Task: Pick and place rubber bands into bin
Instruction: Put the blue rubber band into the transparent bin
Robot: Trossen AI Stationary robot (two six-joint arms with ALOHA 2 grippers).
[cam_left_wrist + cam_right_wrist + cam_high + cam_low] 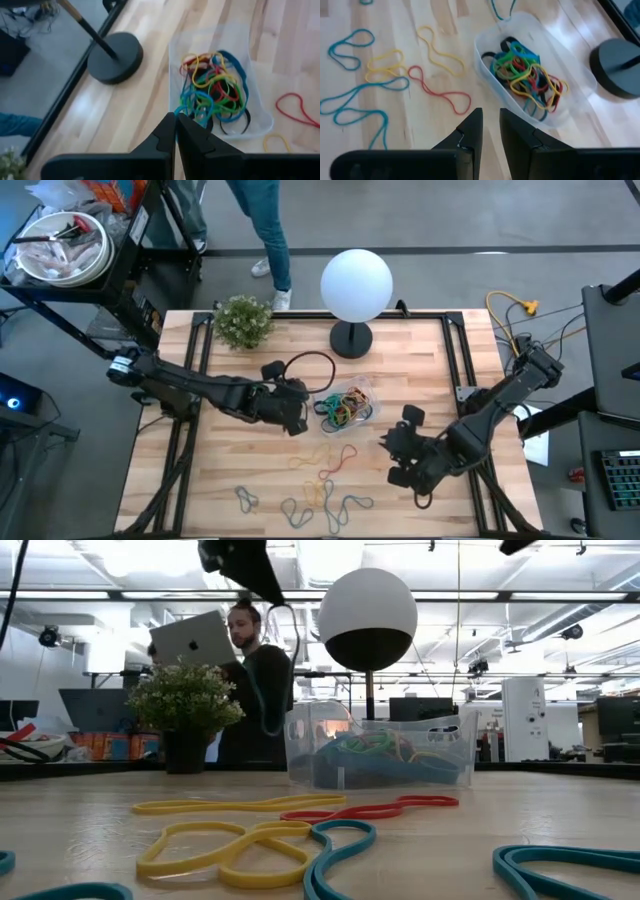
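The bin (366, 393), a small clear tray near the table's middle, holds a tangle of coloured rubber bands (345, 410). My left gripper (297, 416) is raised at the bin's left side, shut on a dark band (268, 690) that dangles from it. My right gripper (391, 445) hovers nearly shut to the right and near side of the bin, with nothing between its fingers (472, 131). Loose bands lie flat on the near half of the table: a red one (440, 92), two yellow ones (437, 50) and teal ones (355, 100). My left gripper pinches the dark band's upper end (283, 608) between its two shut fingers, which slant downward. The band hangs below them as a long slack loop, clear of the table. Its lower end (268, 730) is just outside the bin's left wall (292, 750).
A white globe lamp (355, 285) on a black base (350, 338) stands behind the bin. A potted plant (243, 320) is at the far left. A person with a laptop (250, 650) is beyond the far edge. A yellow cable (515, 310) lies off the table's right.
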